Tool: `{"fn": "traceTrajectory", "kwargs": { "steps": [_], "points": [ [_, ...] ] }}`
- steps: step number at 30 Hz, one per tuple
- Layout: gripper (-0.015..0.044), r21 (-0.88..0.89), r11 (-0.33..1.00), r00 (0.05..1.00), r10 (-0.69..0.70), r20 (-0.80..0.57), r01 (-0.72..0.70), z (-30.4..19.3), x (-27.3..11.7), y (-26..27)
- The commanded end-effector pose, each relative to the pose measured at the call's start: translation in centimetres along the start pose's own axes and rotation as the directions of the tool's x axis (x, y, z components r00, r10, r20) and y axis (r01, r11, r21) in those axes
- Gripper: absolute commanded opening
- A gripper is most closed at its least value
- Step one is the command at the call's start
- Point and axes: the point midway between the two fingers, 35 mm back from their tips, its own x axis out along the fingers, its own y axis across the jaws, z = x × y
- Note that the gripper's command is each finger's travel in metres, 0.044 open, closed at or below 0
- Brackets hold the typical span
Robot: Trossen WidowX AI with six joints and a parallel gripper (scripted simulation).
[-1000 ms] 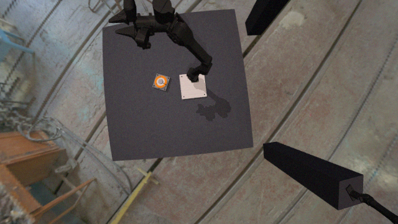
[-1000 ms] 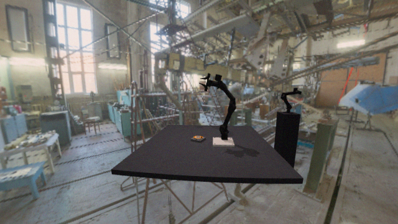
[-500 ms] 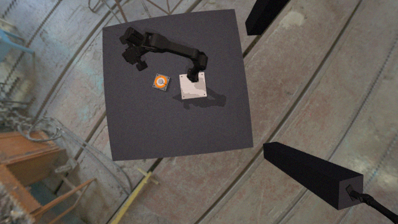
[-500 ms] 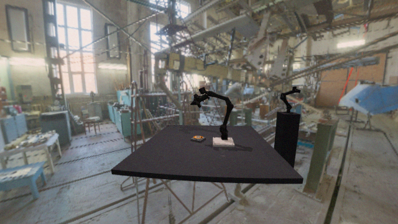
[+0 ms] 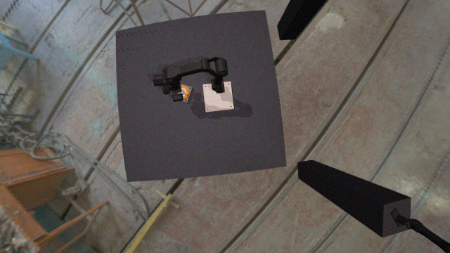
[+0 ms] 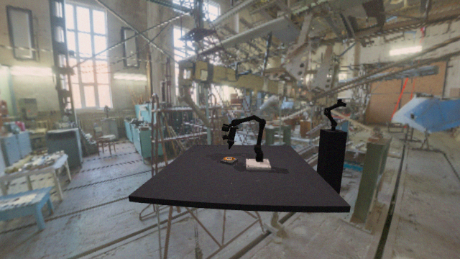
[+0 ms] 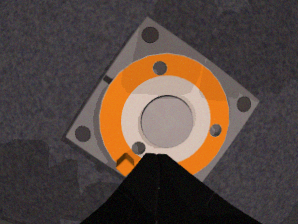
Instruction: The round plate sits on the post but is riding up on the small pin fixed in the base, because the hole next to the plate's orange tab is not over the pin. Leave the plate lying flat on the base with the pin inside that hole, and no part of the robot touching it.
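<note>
The round orange plate (image 7: 116,106) (image 5: 185,92) (image 6: 229,160) with a white inner ring sits around the grey post (image 7: 166,121) on the square grey base (image 7: 233,90) (image 5: 190,87). Three small holes show in the ring; one hole (image 7: 139,147) lies next to the tab (image 7: 124,160) at the lower left. I cannot make out the pin. My gripper (image 7: 154,163) (image 5: 176,96) (image 6: 230,146) is shut and empty. It hangs above the plate's tab side, clear of it.
The arm stands on a white mounting plate (image 5: 219,103) (image 6: 258,165) just right of the base, on a dark table (image 5: 193,147) (image 6: 233,187). Black camera pillars (image 5: 351,197) (image 6: 331,158) stand off the table's right side.
</note>
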Motion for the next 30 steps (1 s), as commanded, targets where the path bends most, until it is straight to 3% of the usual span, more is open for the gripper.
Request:
{"fn": "traceTrajectory", "kwargs": {
  "steps": [1,10,21,30],
  "points": [
    [0.0,0.078,0.995,0.977,-0.036,-0.209,0.054,-4.4,3.1,0.9],
    [0.0,0.079,0.995,0.977,-0.037,-0.211,0.055,-4.7,3.4,0.4],
    [0.0,0.079,0.995,0.977,-0.037,-0.211,0.055,-5.8,7.7,0.1],
    [0.0,0.079,0.995,0.977,-0.037,-0.211,0.055,-5.7,7.8,0.4]
  ]
}}
